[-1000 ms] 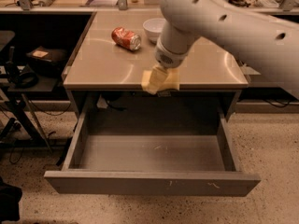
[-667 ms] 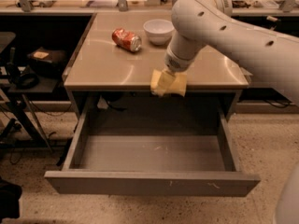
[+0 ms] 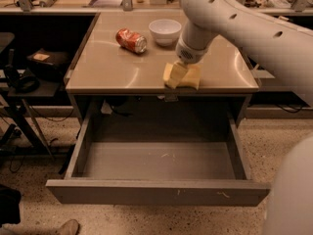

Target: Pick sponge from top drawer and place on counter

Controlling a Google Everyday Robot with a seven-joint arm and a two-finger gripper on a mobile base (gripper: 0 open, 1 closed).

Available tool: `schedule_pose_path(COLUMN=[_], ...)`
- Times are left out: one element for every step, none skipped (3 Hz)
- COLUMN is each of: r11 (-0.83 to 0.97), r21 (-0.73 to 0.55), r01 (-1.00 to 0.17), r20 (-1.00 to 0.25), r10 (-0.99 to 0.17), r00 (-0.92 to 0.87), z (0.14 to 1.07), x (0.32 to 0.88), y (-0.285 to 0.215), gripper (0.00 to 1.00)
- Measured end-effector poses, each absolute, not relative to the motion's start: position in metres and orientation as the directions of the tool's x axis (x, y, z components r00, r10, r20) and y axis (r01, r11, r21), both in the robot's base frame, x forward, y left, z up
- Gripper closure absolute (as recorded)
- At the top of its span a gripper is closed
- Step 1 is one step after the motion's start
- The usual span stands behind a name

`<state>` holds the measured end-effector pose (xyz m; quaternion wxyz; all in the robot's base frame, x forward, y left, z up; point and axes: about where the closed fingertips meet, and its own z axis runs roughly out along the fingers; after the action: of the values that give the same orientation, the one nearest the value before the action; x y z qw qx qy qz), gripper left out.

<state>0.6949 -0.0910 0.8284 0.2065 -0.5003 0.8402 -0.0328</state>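
Observation:
My gripper (image 3: 179,78) hangs from the white arm over the front middle of the tan counter (image 3: 107,67), just above its surface. It is shut on the yellow sponge (image 3: 192,77), which blends with the pale yellow fingers. The top drawer (image 3: 156,192) is pulled fully out below the counter. Its grey floor is bare.
A red soda can (image 3: 131,40) lies on its side at the counter's back left. A white bowl (image 3: 165,31) stands behind the gripper. A dark side table with cables (image 3: 29,72) is at the left. Shelving runs along the back.
The gripper with the sponge has moved right and back, from over the counter's front edge to over the counter top. The drawer, can and bowl have not moved.

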Motion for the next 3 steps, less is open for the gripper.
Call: schedule_pose_path(r11=[0.529, 0.530, 0.568], r21=[-0.300, -0.298, -0.302], r01=[-0.794, -0.794, -0.765], r20=[-0.369, -0.363, -0.368], r10=[-0.832, -0.832, -0.810], r00=[-0.415, -0.419, -0.457], z=[0.866, 0.862, 0.862], x=[0.711, 0.712, 0.735], y=[-0.097, -0.098, -0.125], gripper=[1.00, 1.00, 1.00])
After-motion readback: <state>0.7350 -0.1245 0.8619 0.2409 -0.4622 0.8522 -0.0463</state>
